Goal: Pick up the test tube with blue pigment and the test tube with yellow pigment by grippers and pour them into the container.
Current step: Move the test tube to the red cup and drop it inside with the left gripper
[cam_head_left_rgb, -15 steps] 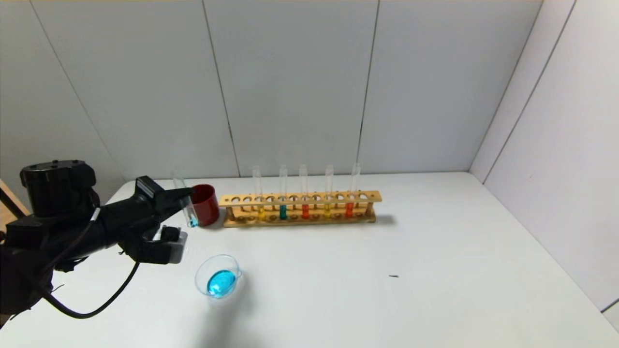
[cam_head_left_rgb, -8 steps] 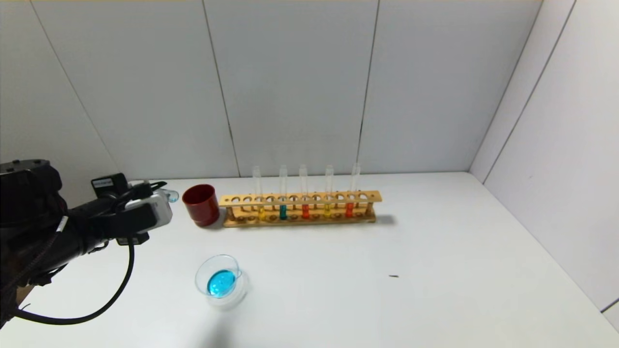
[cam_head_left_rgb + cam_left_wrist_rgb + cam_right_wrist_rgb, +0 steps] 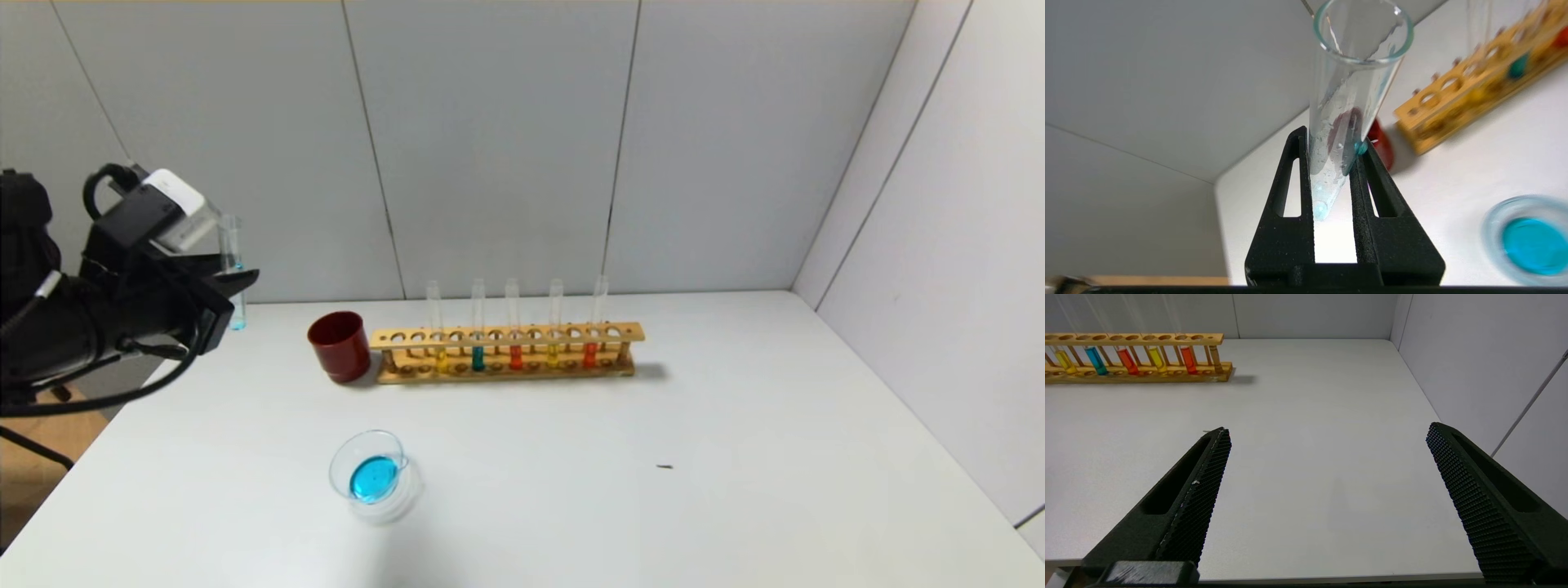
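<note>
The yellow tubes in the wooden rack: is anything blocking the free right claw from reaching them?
Nothing visible does. The right gripper hangs open over bare table, and the rack with the yellow test tube stands unobstructed beyond it.

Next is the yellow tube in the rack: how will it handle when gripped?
Probably fragile: the test tube with yellow pigment is thin clear glass. Likely slippery, being smooth and round like the tube in the left end effector. Likely to tip if set down; only the rack keeps it upright.
</note>
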Robot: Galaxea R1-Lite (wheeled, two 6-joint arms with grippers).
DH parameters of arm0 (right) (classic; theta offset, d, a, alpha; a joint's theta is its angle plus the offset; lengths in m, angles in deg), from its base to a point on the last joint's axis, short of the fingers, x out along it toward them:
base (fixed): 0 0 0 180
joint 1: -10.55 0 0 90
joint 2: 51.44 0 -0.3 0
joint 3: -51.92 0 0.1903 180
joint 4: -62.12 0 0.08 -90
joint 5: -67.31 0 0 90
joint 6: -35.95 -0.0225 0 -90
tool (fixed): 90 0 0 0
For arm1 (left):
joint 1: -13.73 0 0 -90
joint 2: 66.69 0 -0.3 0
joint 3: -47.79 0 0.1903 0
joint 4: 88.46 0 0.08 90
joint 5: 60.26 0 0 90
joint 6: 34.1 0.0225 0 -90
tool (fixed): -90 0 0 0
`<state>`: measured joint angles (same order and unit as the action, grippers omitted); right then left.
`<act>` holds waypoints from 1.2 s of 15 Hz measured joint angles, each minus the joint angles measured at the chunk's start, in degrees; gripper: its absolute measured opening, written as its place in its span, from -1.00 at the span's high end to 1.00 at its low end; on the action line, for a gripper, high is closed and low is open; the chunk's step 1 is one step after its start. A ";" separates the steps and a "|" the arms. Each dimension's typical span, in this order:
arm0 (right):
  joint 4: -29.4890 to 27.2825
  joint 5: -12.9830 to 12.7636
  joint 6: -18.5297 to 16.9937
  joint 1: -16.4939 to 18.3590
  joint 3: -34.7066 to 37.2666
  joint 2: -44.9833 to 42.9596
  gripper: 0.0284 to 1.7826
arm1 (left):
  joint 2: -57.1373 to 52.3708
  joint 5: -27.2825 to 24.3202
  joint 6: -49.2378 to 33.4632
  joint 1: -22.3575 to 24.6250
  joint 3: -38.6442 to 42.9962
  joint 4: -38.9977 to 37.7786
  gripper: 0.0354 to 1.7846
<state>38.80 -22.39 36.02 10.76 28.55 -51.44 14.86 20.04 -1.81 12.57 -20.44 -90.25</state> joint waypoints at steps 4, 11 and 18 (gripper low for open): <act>0.02 0.02 0.00 -0.05 0.00 0.00 -0.96 | -3.19 -8.86 -15.87 3.52 -11.75 23.84 0.69; 0.02 0.00 0.00 0.00 0.00 0.00 -0.96 | 0.15 -17.53 -19.68 11.02 -13.48 25.95 0.69; 0.02 0.00 0.00 -0.02 0.00 0.00 -0.96 | 11.00 -18.30 -19.70 10.78 -21.76 25.05 0.69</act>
<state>38.83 -22.39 36.02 10.73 28.55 -51.44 25.86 1.74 -21.51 23.35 -42.20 -65.20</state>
